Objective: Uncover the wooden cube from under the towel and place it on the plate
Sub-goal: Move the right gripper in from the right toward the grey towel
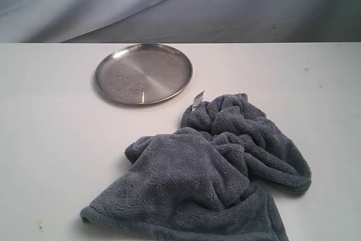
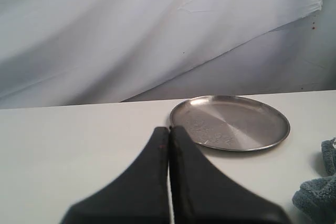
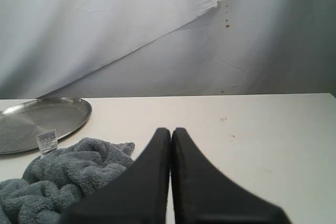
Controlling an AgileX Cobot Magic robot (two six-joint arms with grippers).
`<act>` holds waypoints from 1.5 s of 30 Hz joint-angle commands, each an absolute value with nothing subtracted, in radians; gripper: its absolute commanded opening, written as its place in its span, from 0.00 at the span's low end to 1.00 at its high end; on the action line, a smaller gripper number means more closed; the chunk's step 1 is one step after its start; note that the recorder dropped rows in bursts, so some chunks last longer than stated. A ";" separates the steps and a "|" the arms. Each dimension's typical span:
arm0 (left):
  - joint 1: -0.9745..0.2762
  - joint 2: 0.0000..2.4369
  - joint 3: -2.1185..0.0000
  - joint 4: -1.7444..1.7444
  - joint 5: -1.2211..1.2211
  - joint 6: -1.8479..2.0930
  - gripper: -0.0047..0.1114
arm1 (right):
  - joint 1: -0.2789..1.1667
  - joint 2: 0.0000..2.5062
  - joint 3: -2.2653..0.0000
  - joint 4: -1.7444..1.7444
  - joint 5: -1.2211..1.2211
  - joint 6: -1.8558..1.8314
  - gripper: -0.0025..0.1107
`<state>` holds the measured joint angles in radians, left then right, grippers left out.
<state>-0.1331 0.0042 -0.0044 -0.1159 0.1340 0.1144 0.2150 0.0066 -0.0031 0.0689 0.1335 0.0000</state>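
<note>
A slate-grey plush towel (image 1: 208,173) lies bunched on the white table, its white tag (image 1: 197,100) at the far edge. The wooden cube is hidden; no part of it shows. The silvery round plate (image 1: 143,73) sits empty beyond the towel. Neither arm appears in the exterior view. My left gripper (image 2: 169,129) is shut with nothing held, its tips near the plate (image 2: 231,123), a bit of towel (image 2: 317,195) off to the side. My right gripper (image 3: 171,130) is shut and empty, beside the towel (image 3: 63,174) and the tag (image 3: 46,141), with the plate (image 3: 37,121) beyond.
The white table (image 1: 51,139) runs to a draped grey-white backdrop (image 1: 180,4) at the far side. Small specks mark the table (image 3: 223,119) on the right.
</note>
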 commanded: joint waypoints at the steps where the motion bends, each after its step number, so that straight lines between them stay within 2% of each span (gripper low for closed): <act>1: -0.138 0.000 0.000 -0.118 0.132 0.112 0.04 | 0.209 0.000 0.000 0.071 0.135 0.000 0.02; 18: -0.138 0.000 0.000 -0.118 0.132 0.112 0.04 | 0.209 0.000 0.000 0.126 0.040 0.006 0.02; 22: -0.138 0.000 0.000 -0.118 0.132 0.112 0.04 | 0.209 0.000 0.000 0.402 -0.041 0.058 0.02; 33: -0.138 0.000 0.000 -0.118 0.132 0.112 0.04 | 0.211 0.008 -0.062 0.511 0.189 -0.008 0.02; 36: -0.138 0.000 0.000 -0.118 0.132 0.112 0.04 | 0.211 0.123 -0.122 0.641 0.232 -0.238 0.02; 41: -0.138 0.000 0.000 -0.118 0.132 0.112 0.04 | 0.211 0.473 -0.257 1.026 0.396 -0.771 0.02; 45: -0.138 0.000 0.000 -0.118 0.132 0.112 0.04 | 0.211 0.630 -0.345 1.058 0.457 -0.859 0.02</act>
<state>-0.1331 0.0042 -0.0044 -0.1159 0.1340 0.1144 0.2150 0.5373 -0.2868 1.0220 0.4212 -0.7857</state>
